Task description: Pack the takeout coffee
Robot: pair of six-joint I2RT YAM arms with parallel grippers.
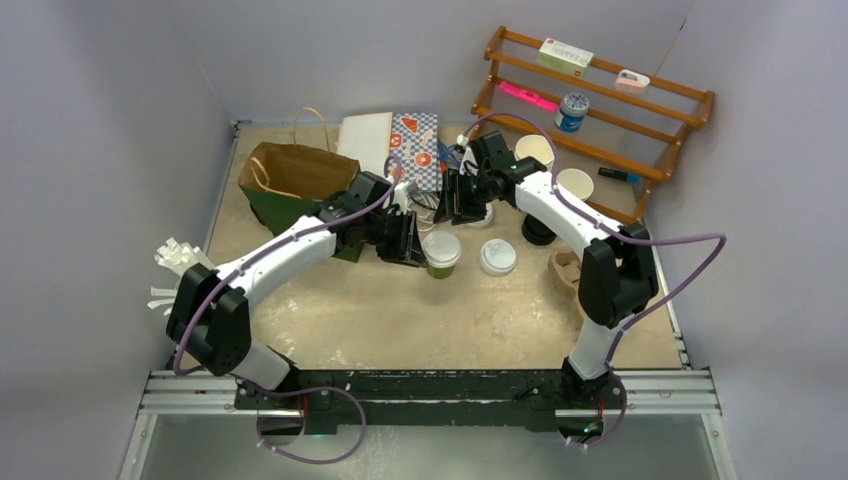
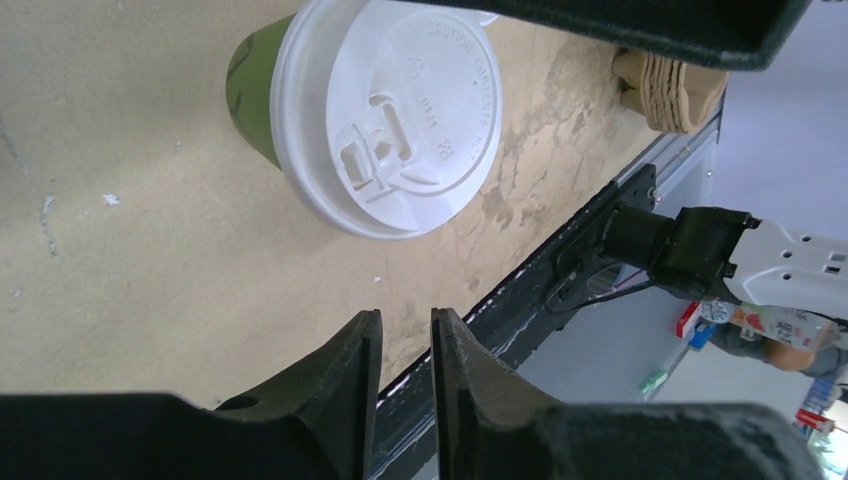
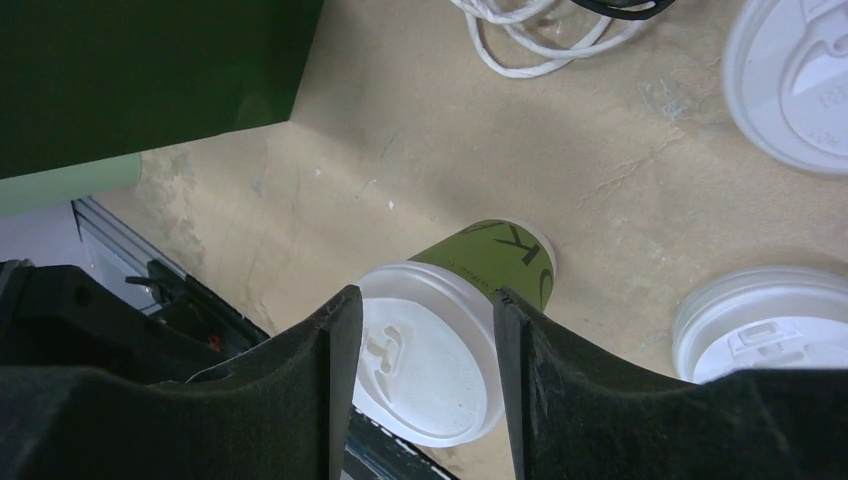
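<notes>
Nearest us, mid-tabletop, the takeout coffee stands upright with its lid on and its long axis vertical. A loose lid lies just to its right, and the left tool sits just beside it on its left, jaws almost pressed together with only a slit between and nothing pinched. A little farther back the right tool hangs spread and empty, and its wrist view frames the coffee between its jaws; so though the left arm is nearer, we'd judge the right better lined up for the grab, with the paper bag at far left.
</notes>
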